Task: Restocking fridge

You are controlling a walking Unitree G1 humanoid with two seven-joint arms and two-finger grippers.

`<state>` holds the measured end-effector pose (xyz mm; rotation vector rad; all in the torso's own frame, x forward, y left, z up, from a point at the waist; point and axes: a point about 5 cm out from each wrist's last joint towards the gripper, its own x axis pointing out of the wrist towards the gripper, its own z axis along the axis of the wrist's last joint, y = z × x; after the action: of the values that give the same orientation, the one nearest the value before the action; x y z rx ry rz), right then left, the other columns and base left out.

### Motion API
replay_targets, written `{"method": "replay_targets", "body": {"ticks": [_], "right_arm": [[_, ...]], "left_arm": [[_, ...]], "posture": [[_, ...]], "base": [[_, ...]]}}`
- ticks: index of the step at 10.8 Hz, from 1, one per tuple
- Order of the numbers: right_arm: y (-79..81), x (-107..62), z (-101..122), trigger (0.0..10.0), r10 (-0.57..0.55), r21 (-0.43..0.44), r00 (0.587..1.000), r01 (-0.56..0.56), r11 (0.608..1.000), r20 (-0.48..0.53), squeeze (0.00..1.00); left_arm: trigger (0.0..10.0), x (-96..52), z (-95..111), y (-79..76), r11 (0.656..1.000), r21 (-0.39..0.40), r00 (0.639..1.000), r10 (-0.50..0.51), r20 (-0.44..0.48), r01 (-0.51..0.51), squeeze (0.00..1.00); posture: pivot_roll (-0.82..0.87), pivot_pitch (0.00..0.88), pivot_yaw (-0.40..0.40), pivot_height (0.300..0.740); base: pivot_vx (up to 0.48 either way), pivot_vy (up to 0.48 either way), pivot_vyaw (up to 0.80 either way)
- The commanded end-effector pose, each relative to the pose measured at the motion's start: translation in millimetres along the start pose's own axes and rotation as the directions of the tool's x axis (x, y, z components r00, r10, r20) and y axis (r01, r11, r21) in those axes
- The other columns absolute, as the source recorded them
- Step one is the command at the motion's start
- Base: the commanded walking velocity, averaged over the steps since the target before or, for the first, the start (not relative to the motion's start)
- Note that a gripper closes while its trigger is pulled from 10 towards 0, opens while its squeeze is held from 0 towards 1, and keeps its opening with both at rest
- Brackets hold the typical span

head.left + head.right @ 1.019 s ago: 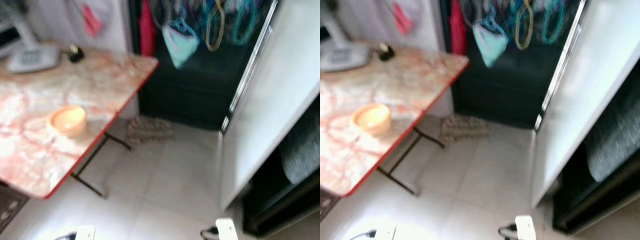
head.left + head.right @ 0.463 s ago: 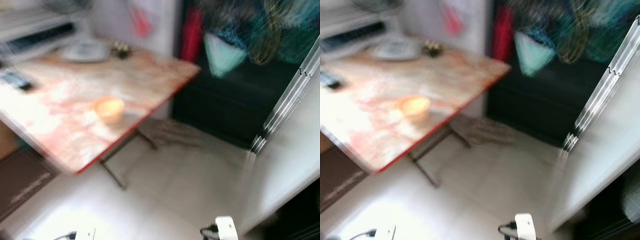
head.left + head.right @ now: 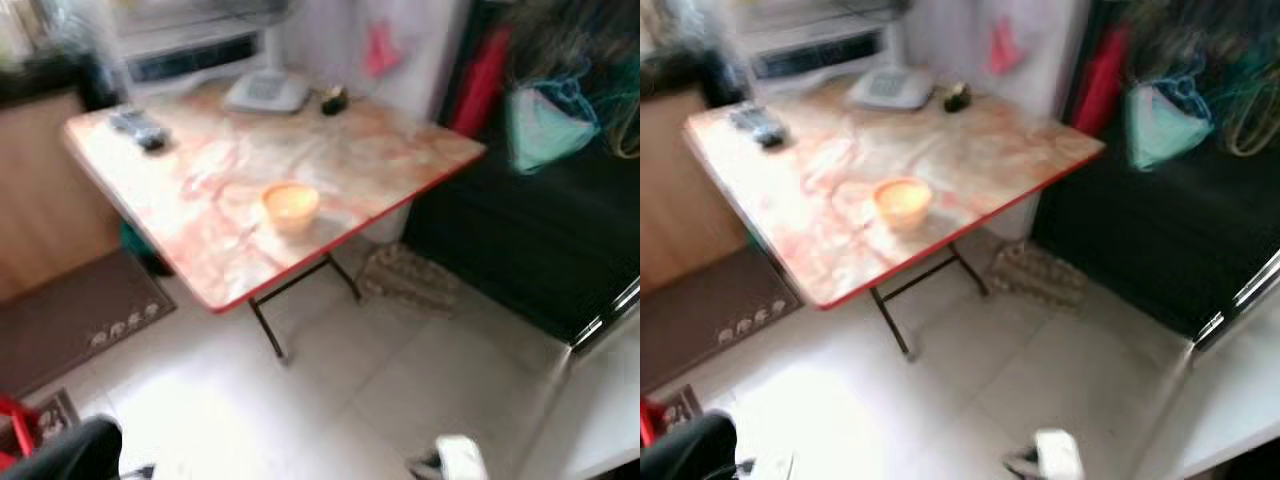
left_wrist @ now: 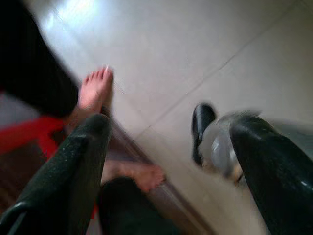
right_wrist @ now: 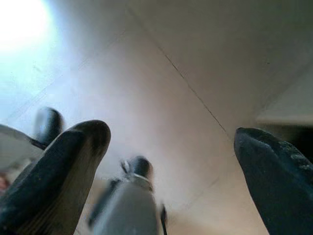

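Note:
The white fridge door (image 3: 603, 425) with its silver handle (image 3: 606, 320) stands at the far right edge of the blurred eye views. An orange bowl (image 3: 291, 205) sits on the marbled, red-edged folding table (image 3: 210, 160). My left gripper (image 4: 171, 127) hangs open over the pale floor tiles with nothing between its fingers. My right gripper (image 5: 171, 134) is open too, pointing down at the floor, and holds nothing.
A remote (image 3: 140, 128) and a white fan base (image 3: 265, 92) lie on the table. A brownish floor mat and a door mat (image 3: 80, 320) lie on the floor. Bags (image 3: 545, 125) hang on the dark door. A person's bare feet (image 4: 95, 90) stand beside a red stool (image 4: 29, 134).
The camera has swung left: the table and bowl now sit mid-view and the fridge has slid to the right edge. The arms still hang low.

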<state>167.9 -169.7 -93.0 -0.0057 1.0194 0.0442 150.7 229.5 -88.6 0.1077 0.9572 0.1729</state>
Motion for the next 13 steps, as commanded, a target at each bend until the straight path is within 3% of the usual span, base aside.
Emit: {"method": "replay_targets", "body": {"ticks": [1,4,5,6,10,11,13], "right_arm": [[-8.7,-2.0,-6.6,10.0,-0.019,0.002,1.000,0.019,1.000,-0.020,0.00],[-9.2,-2.0,-7.0,10.0,-0.026,0.009,0.999,0.027,1.000,-0.021,0.00],[-9.2,-2.1,-7.0,10.0,-0.027,0.011,0.999,0.027,1.000,-0.020,0.00],[-9.0,-2.1,-7.1,10.0,-0.027,0.013,0.999,0.027,1.000,-0.020,0.00],[-9.5,-2.2,-7.6,10.0,-0.024,0.005,0.999,0.024,1.000,-0.022,0.00],[-9.5,-2.3,-7.7,10.0,-0.021,0.002,1.000,0.021,1.000,-0.022,0.00],[-9.3,-2.4,-8.1,10.0,-0.017,0.001,1.000,0.017,1.000,-0.021,0.00]], "left_arm": [[10.0,0.4,3.3,-3.5,1.000,-0.013,1.000,0.002,0.023,-0.001,0.00],[10.0,-0.2,6.6,-2.0,0.999,-0.016,0.997,0.034,0.069,-0.033,0.00],[10.0,0.9,16.7,0.2,0.999,-0.022,0.992,0.048,0.118,-0.046,0.00],[10.0,4.7,67.6,10.4,0.996,-0.025,0.952,0.092,0.292,-0.089,0.00],[10.0,-4.6,103.4,27.0,0.982,-0.062,0.846,0.184,0.501,-0.177,0.00],[10.0,-10.5,113.9,28.2,0.982,-0.042,0.793,0.176,0.583,-0.187,0.00],[10.0,-19.0,123.0,28.3,0.980,-0.039,0.729,0.171,0.663,-0.194,0.00]], "posture": [[0.07,0.000,-0.052,0.740],[0.07,0.000,-0.048,0.740],[0.07,0.000,-0.048,0.740],[0.07,0.000,-0.045,0.740],[0.08,0.000,-0.044,0.740],[0.08,0.000,-0.042,0.740],[0.08,0.000,-0.042,0.740]], "base": [[0.000,0.000,0.77],[0.000,0.000,0.18],[0.000,0.000,0.00],[0.000,0.000,0.00],[0.000,0.000,0.00],[0.000,0.000,0.00],[0.000,0.000,0.00]]}}
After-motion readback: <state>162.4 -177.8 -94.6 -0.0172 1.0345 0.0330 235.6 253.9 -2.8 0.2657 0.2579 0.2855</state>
